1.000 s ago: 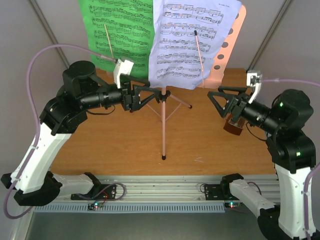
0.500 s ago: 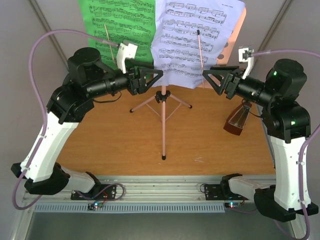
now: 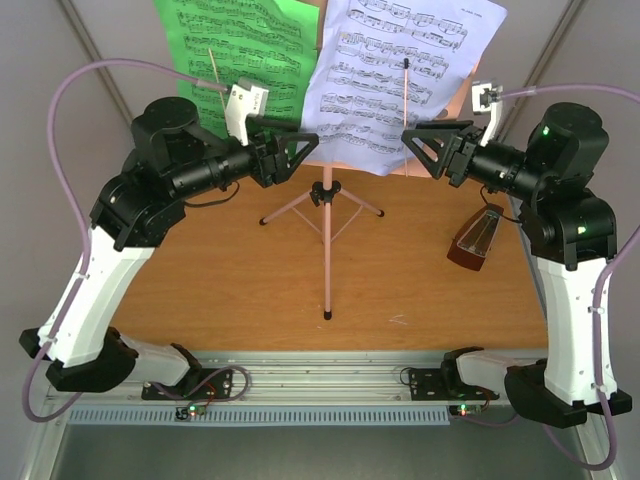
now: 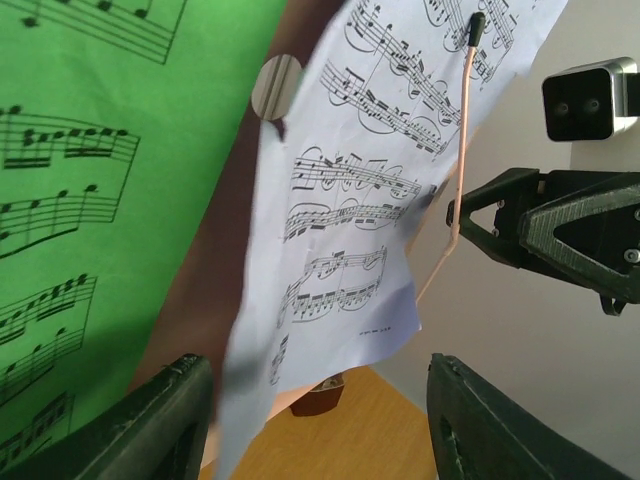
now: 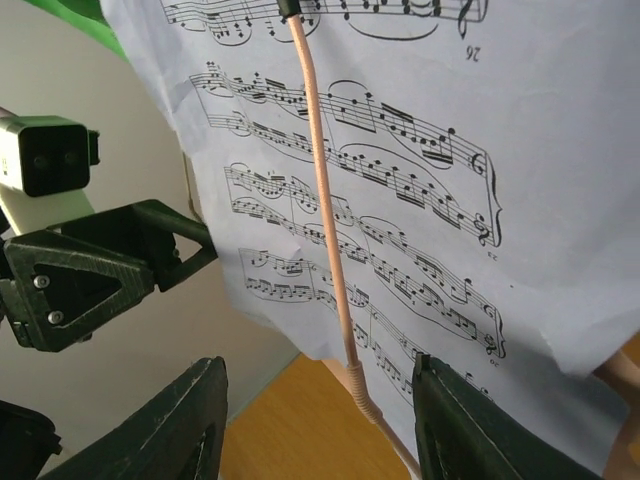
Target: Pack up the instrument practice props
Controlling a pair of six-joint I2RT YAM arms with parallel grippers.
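While left pincer (image 3: 306, 150) and right pincer (image 3: 411, 141) gape empty, white sheet (image 3: 400, 60) hangs between them; metronome (image 3: 478, 240) stands apart.

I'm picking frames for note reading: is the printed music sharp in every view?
Top external: white sheet and green sheet both in focus. Left wrist: white sheet's lower left edge smeared, staves above legible. Right wrist: staves sharp throughout.

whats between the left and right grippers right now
The lower part of the white music sheet hangs between the left gripper and the right gripper, clearest in the top view.
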